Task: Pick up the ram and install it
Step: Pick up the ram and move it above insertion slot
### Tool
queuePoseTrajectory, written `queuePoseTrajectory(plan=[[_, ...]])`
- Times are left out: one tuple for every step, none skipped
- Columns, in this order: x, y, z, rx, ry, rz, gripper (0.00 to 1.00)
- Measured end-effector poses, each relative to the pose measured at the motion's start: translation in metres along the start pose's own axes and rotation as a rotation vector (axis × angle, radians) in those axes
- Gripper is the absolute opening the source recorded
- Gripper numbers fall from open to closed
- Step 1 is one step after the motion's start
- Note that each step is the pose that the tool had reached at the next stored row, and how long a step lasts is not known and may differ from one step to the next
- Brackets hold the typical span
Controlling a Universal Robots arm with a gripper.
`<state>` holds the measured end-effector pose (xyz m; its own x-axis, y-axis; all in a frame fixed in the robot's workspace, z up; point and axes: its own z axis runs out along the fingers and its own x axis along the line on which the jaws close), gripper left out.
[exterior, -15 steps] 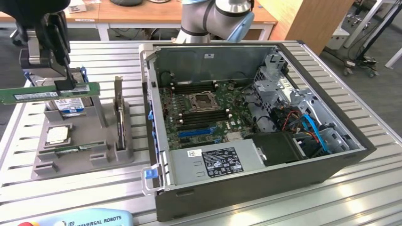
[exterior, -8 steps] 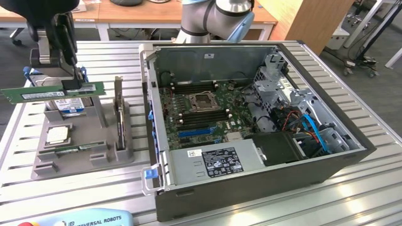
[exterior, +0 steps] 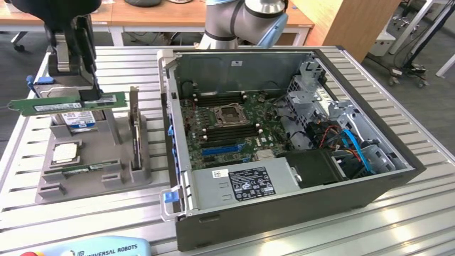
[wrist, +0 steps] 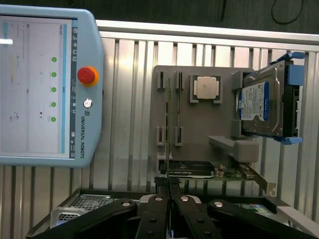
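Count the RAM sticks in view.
2. One RAM stick is in the gripper above the hard drive; the other RAM stick lies in the holder by the processor. The case may hide more.

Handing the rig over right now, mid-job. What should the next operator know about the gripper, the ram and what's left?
Gripper: shut on the ram, holding it level, up off the grey holder.
Second stick: lying in the holder.
Open computer case: on the exterior view's right, apart from the held ram.
Done: pick-up.
Left: installing the ram on the board inside the case.
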<state>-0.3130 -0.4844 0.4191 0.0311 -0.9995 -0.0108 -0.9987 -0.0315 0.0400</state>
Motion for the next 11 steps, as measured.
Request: queuePoseTrajectory(plan=[[0.0000,-0.0012,-0.0001,0.0000,0.0001,0.000,0.11],[-0.0001,-0.0023,-0.0001,0.0000,0.0000,0.000,0.11],[-0.0002,-0.0034,-0.0002,-0.0001,0.0001,0.000,0.11],[-0.0003,-0.0044,-0.0002,0.0000,0.0000,0.000,0.11],[-0.0003,-0.0054,-0.0002,0.0000,0.0000,0.000,0.11],[-0.0004,-0.0062,-0.0002,0.0000,0.0000,0.000,0.11],[-0.0005,-0.0071,-0.0003,-0.0001,0.0001,0.000,0.11],[-0.0006,-0.0079,-0.0004,-0.0001,0.0000,0.000,0.11],[-0.0006,-0.0086,-0.0004,0.0000,0.0001,0.000,0.11],[-0.0007,-0.0094,-0.0004,-0.0001,0.0000,0.000,0.11],[-0.0008,-0.0102,-0.0004,0.0000,0.0000,0.000,0.11]])
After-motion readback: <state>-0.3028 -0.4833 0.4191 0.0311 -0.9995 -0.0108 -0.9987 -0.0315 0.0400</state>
